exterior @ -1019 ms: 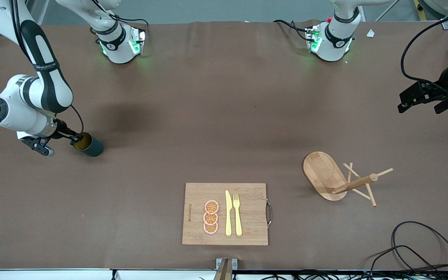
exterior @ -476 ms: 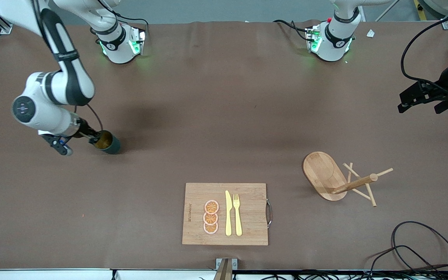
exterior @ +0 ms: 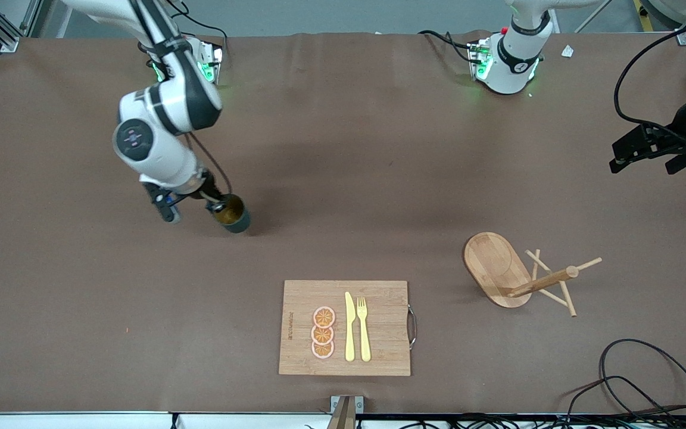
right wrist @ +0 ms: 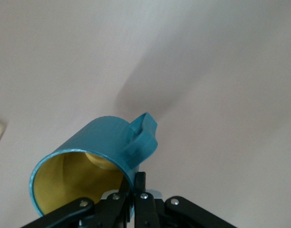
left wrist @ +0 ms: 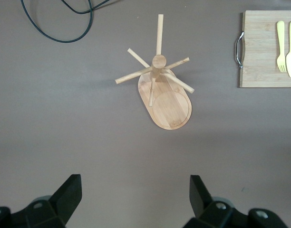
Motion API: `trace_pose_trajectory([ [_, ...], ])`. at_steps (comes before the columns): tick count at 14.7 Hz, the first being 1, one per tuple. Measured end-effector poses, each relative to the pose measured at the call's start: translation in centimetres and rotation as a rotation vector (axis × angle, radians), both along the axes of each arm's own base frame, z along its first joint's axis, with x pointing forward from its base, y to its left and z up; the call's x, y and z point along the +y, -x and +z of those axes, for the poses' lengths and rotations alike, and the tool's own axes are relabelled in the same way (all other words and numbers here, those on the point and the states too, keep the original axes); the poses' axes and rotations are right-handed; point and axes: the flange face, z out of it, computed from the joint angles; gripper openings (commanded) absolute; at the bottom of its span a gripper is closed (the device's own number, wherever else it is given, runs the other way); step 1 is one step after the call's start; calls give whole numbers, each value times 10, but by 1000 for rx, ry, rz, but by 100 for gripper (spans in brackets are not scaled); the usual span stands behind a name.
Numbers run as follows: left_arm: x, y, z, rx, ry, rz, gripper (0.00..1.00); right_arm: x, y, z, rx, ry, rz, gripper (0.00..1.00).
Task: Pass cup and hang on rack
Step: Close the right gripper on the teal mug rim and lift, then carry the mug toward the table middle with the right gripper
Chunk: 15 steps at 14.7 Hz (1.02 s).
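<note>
My right gripper (exterior: 217,207) is shut on the rim of the dark teal cup (exterior: 233,215) and holds it tilted above the table, toward the right arm's end. In the right wrist view the cup (right wrist: 95,152) shows its yellowish inside and small handle, with my fingers (right wrist: 140,183) pinching the rim beside the handle. The wooden rack (exterior: 501,271) stands on its oval base toward the left arm's end; in the left wrist view the rack (left wrist: 167,102) shows its post and pegs from above. My left gripper (exterior: 646,149) is open and empty, high over the table's edge at the left arm's end.
A rectangular wooden cutting board (exterior: 295,357) with orange slices, a yellow knife and a yellow fork lies near the front camera, between cup and rack. Black cables (exterior: 635,381) loop at the table corner near the camera at the left arm's end.
My right arm has carried the cup across the table toward the middle, away from the right arm's end. The left arm has not moved.
</note>
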Motion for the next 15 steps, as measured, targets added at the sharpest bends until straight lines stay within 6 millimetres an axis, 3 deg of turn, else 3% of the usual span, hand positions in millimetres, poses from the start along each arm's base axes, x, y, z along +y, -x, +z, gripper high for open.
trace_pose_trajectory([
  [3,0,0,0,0,0,0,100,78,14,13,-20,-26,-111,0],
  [6,0,0,0,0,0,0,100,139,24,4,-46,-56,-209,0],
  [11,0,0,0,0,0,0,100,206,35,-31,-30,-46,-318,0],
  [15,0,0,0,0,0,0,100,243,47,-53,-17,-48,-391,0],
])
